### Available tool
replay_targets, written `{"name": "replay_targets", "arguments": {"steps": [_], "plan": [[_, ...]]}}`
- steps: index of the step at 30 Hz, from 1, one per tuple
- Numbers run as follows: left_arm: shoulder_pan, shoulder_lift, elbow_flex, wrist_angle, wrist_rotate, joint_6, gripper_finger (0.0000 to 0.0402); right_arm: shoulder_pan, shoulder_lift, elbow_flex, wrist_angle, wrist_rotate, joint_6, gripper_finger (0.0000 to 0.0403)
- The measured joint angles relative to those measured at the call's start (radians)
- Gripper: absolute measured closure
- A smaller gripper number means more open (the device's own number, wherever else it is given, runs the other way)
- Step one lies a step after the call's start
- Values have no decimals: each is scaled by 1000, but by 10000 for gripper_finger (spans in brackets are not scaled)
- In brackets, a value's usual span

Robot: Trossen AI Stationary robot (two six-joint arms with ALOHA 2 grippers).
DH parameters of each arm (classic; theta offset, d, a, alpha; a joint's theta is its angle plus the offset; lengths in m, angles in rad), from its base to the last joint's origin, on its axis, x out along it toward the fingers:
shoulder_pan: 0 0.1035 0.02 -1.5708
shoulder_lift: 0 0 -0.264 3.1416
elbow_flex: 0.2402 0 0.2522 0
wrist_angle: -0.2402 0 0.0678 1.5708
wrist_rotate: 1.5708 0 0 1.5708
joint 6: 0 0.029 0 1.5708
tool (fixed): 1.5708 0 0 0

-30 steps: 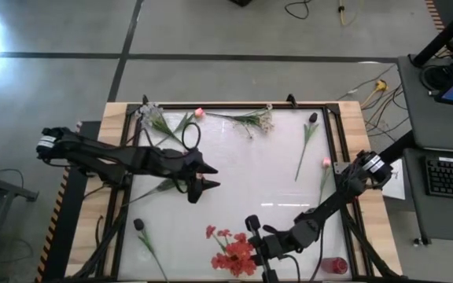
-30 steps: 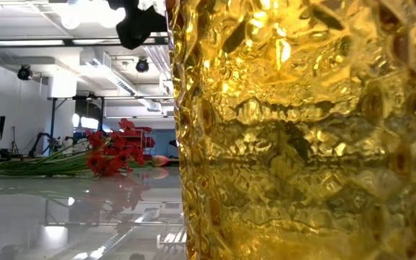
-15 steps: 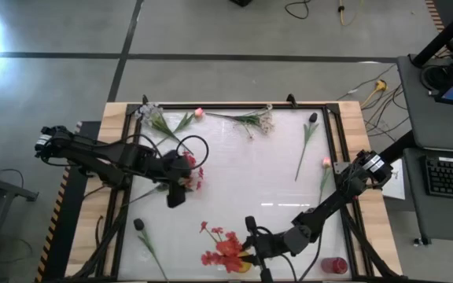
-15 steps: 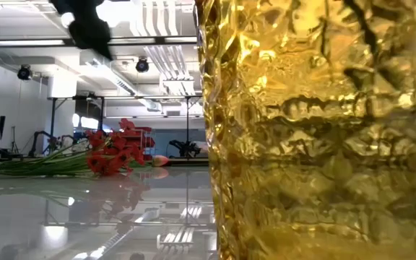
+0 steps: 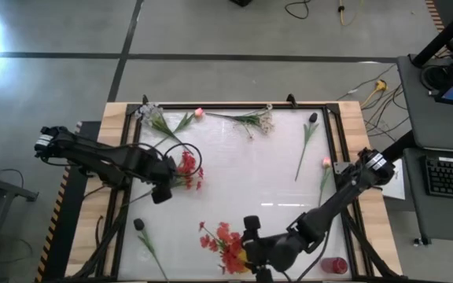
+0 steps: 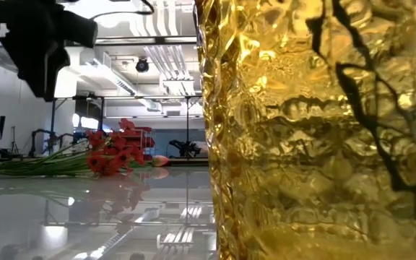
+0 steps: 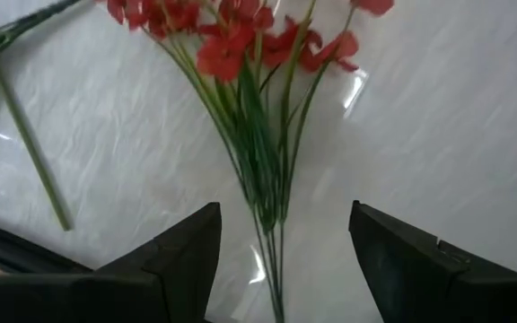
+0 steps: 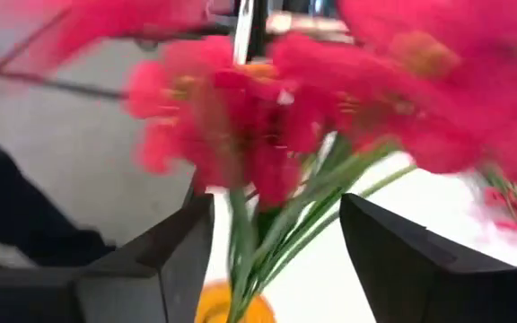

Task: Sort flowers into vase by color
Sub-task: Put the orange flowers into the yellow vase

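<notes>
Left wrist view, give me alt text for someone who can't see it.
The left pincer hangs open above a bunch of red flowers lying on the white table, its two dark fingers on either side of the green stems. Another green stem lies off to one side.

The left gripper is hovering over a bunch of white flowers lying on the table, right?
Not quite: the flowers under the left gripper are red, not white. The left wrist view shows red blossoms on green stems lying on the table, with the open fingers above the stems.
</notes>
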Motion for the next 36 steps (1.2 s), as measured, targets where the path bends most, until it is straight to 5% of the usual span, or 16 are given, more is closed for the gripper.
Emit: {"name": "replay_targets", "arguments": {"steps": [10,18,29,36], "plan": [[58,1,-100,50,-25,14,155,51,-5,228,-482,-52,214,122],[95,2,-221,194,11,61,131,105,-5,389,-764,-52,452,126],[155,38,-390,430,16,68,145,133,-5,463,-848,29,593,162],[156,91,-429,527,8,79,201,122,-10,464,-845,30,590,185]]}}
